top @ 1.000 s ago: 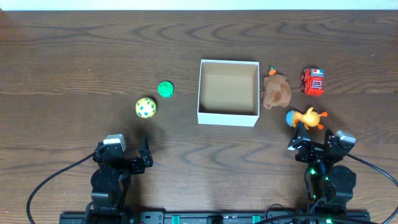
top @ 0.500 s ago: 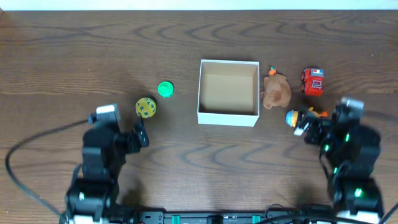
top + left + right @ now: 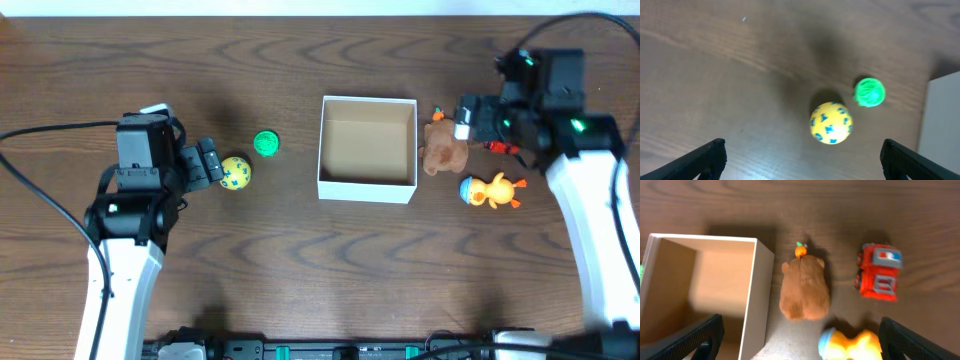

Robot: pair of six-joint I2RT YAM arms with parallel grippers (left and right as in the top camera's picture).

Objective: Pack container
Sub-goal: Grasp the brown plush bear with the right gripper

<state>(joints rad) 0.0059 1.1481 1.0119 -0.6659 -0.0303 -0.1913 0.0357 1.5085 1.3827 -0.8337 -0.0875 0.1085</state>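
Note:
The container [image 3: 366, 190], a square white box with a brown inside, stands empty at mid-table; its wall shows in the right wrist view [image 3: 756, 290]. A yellow ball with blue marks [image 3: 236, 173] and a green ball [image 3: 265, 143] lie to its left. A brown plush [image 3: 445, 148], a yellow duck [image 3: 490, 190] and a red truck [image 3: 878, 272] lie to its right. My left gripper [image 3: 207, 163] is open just left of the yellow ball [image 3: 831, 123]. My right gripper [image 3: 468, 118] is open above the plush [image 3: 805, 287] and hides most of the truck from overhead.
The dark wooden table reaches a pale far edge [image 3: 320, 8]. The green ball [image 3: 869, 92] lies close to the container's left wall [image 3: 945, 125]. The duck [image 3: 852, 345] lies just in front of the plush and the truck. Cables trail from both arms.
Both arms have reached out from the near edge. The left gripper has moved up to the yellow ball, the right one past the duck to over the plush. No toy has moved.

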